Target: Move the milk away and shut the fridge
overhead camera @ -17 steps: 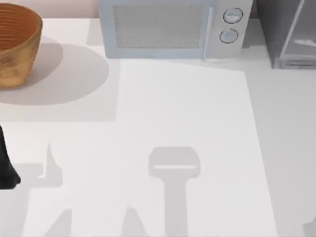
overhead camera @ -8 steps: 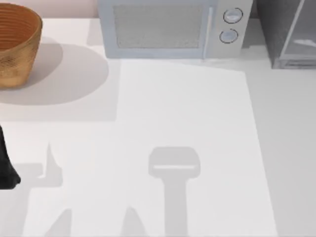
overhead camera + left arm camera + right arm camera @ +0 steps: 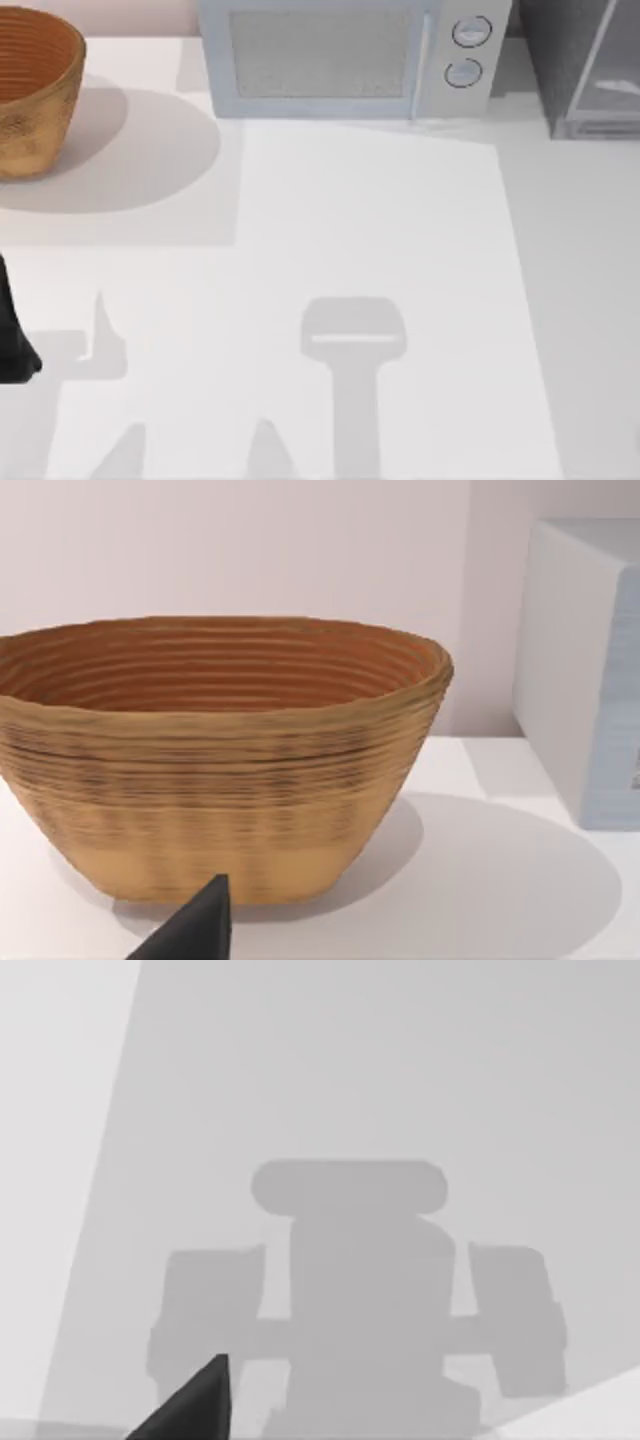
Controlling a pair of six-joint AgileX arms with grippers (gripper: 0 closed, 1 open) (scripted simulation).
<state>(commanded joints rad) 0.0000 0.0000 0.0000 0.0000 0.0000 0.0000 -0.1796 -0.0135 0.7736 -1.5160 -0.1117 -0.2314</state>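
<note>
Left arm (image 3: 14, 340) sitting parked at the table's (image 3: 380, 220) left edge near the basket (image 3: 35, 90) — claw state can't tell; fridge (image 3: 580, 60) standing back right — beside the microwave (image 3: 340, 55).

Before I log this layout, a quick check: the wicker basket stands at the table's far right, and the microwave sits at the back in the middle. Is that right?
One detail is wrong. The wicker basket stands at the table's far left, not its right, as the top view shows. The microwave does sit at the back in the middle.
</note>
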